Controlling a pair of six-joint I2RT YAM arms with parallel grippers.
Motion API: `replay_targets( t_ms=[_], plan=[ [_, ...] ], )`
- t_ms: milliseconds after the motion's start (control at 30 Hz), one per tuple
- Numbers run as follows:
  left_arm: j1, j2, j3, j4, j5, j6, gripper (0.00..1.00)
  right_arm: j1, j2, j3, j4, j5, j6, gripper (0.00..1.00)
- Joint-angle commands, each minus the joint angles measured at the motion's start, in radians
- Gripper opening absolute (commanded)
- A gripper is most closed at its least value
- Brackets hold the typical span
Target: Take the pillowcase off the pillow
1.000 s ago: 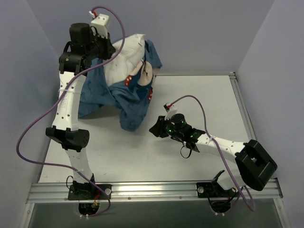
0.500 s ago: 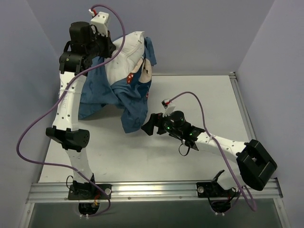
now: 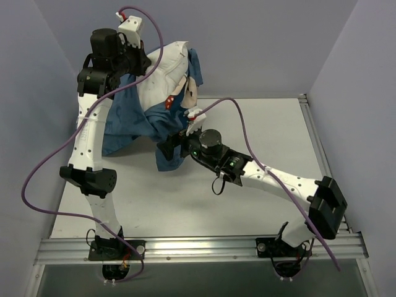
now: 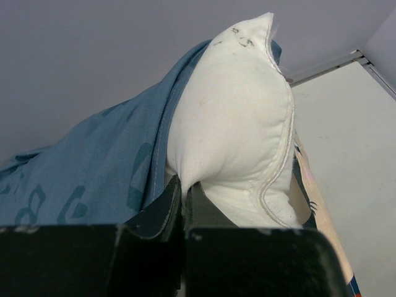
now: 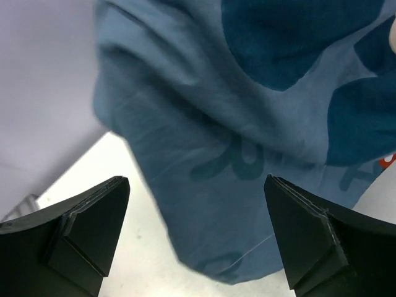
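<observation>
1. Blue cloth pillowcase [image 3: 127, 127], printed with darker blue letters and a cartoon face with red patches. It is bunched at the far left of the table and only partly covers the pillow. It drapes down the pillow's left and near sides above the tabletop, and one hanging lobe points toward the middle of the table. In the left wrist view the pillowcase [image 4: 80, 173] lies against the pillow's left flank. In the right wrist view the pillowcase [image 5: 216, 124] fills most of the picture.

2. Plain white plump soft pillow [image 3: 164, 68], held up off the table against the far wall. Its upper part is bare and out of the blue cloth. In the left wrist view the pillow [image 4: 235, 117] stands upright, with a stitched seam along its right edge.

3. Left gripper [image 3: 137, 60], raised high at the far left. Its jaws are pressed together on a fold of the white pillow, as the wrist view of the left gripper [image 4: 184, 185] shows.

4. Right gripper [image 3: 168, 146], raised over the table at the hanging lobe. The wrist view of the right gripper [image 5: 195, 185] shows the jaws spread wide, with the cloth lying between and ahead of them. No grip is visible.

5. Flat white table [image 3: 260, 124].

6. Purple cable [image 3: 37, 179], looping beside the left arm.
</observation>
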State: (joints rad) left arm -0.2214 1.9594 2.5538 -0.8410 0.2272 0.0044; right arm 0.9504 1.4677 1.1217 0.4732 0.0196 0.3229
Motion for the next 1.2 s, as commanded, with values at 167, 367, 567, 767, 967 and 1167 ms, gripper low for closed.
replay_targets(
  t_ms=[167, 367, 567, 767, 967, 1167],
  plan=[
    [0.001, -0.053, 0.049, 0.16, -0.014, -0.006, 0.02, -0.028, 0.174, 0.087, -0.059, 0.066, 0.027, 0.19],
    [0.039, -0.05, 0.092, 0.16, -0.012, -0.014, 0.02, -0.119, 0.094, -0.155, 0.053, 0.022, 0.152, 0.0],
    [0.097, -0.051, 0.141, 0.161, -0.032, -0.011, 0.02, -0.159, 0.007, -0.382, 0.102, -0.035, 0.197, 0.0],
    [0.12, -0.053, 0.151, 0.166, -0.023, -0.021, 0.02, -0.173, 0.028, -0.465, 0.178, -0.096, 0.229, 0.0],
    [0.155, -0.073, 0.161, 0.158, -0.003, -0.024, 0.02, -0.255, 0.17, -0.591, 0.355, -0.234, 0.329, 0.0],
    [0.201, -0.062, 0.106, 0.166, -0.005, -0.009, 0.02, -0.257, 0.235, -0.631, 0.377, -0.283, 0.369, 0.0]
  ],
)
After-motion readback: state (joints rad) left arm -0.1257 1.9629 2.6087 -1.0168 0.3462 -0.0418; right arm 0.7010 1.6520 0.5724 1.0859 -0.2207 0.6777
